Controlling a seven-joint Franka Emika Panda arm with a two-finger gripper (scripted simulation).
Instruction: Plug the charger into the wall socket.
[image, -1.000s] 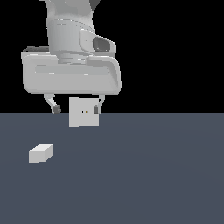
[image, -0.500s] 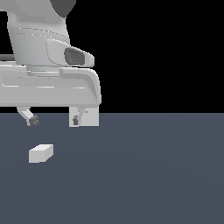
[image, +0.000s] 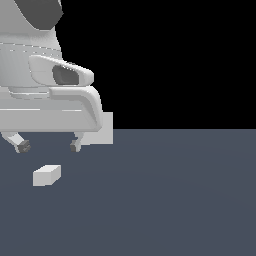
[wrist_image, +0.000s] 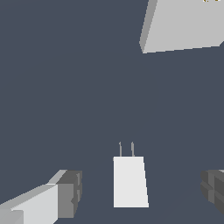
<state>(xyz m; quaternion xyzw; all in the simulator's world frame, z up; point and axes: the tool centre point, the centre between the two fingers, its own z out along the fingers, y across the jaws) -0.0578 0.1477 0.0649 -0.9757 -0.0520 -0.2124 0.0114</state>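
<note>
Your claw hangs with its two dark-tipped fingers spread wide apart and gripping nothing, poised above the small white brick-shaped charger, which lies flat on the dark grey table, on the exterior view's left. In the wrist view you see the charger between the fingers, its two thin prongs aimed toward the flat upright white square wall socket, which stands well apart from it, by the table's far edge and partly hidden behind the arm.
</note>
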